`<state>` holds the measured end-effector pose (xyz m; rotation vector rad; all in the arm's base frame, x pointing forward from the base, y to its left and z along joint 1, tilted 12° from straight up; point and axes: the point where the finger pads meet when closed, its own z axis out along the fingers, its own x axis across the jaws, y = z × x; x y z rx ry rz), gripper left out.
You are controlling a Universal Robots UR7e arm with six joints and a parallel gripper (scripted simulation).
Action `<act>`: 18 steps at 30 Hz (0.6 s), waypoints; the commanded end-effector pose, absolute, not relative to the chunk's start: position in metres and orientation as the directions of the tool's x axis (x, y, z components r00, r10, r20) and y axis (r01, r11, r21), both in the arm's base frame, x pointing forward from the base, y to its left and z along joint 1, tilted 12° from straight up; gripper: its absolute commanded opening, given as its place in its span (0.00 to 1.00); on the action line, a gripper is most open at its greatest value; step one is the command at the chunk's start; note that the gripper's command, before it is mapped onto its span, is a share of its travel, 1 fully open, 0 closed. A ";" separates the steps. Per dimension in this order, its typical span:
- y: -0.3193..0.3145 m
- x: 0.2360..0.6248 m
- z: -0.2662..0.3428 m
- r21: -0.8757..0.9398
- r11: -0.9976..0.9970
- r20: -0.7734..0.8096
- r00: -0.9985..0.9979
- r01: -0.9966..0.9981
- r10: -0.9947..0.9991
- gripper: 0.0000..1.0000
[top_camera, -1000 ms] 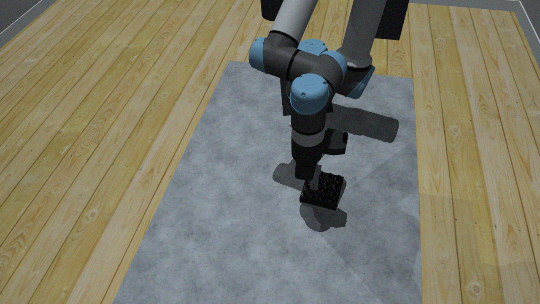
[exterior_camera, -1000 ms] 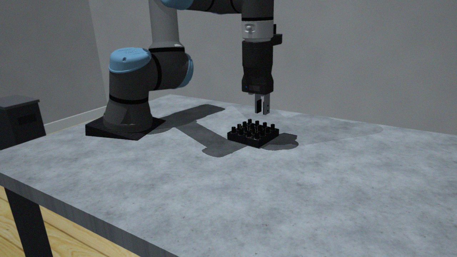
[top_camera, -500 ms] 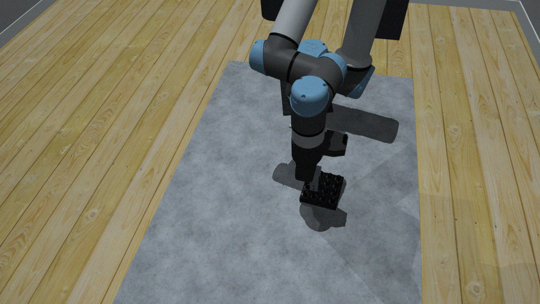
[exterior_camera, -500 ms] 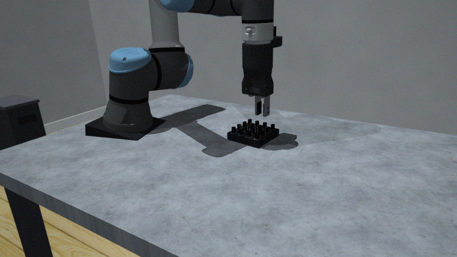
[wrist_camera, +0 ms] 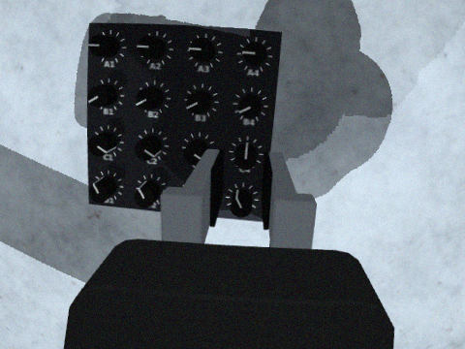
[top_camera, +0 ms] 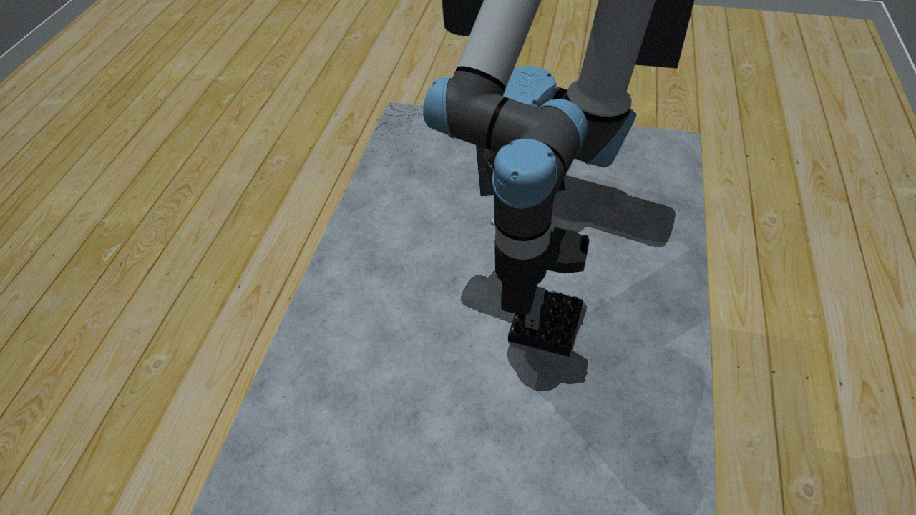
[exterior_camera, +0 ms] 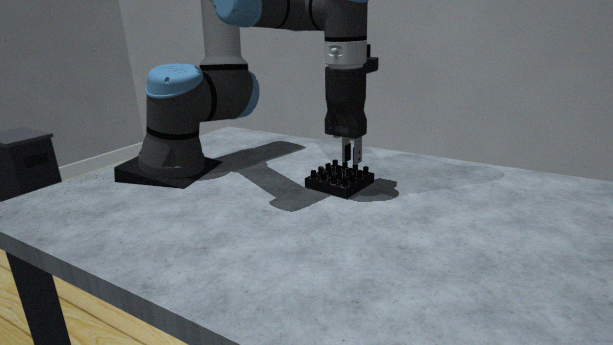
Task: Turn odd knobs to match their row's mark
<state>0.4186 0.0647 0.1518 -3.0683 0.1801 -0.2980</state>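
Note:
The black knob box point(top_camera: 539, 344) point(exterior_camera: 325, 188) point(wrist_camera: 130, 118) stands on the table. In the wrist view row A lines point left and row B lines lower-left. C1 point(wrist_camera: 103, 144) and C2 point(wrist_camera: 149, 145) point lower-right. C3 point(wrist_camera: 196, 147) is partly covered by a finger but its visible line also slants lower-right. C4 point(wrist_camera: 246, 154) points up. D1 point(wrist_camera: 103, 189), D2 point(wrist_camera: 146, 193) and D4 point(wrist_camera: 240, 203) point up and somewhat left; D3 is hidden behind a finger. My gripper point(exterior_camera: 351, 162) is partly open and empty, with its fingertips just above the knobs; in the wrist view they flank C4.
The box stands on the grey table point(top_camera: 384, 384) point(exterior_camera: 385, 257). The robot's base plate point(exterior_camera: 150, 178) is left of the box in the exterior view. Arm shadows cross the table around the box. Neighbouring knobs stand close together under the fingers. The socket is not visible.

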 end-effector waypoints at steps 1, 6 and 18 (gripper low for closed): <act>0.065 0.420 0.148 -0.064 -0.992 0.191 0.974 -0.111 -0.121 0.46; 0.065 0.422 0.142 -0.064 -0.992 0.191 0.974 -0.111 -0.121 0.46; 0.066 0.423 0.133 -0.064 -0.992 0.191 0.974 -0.111 -0.121 0.46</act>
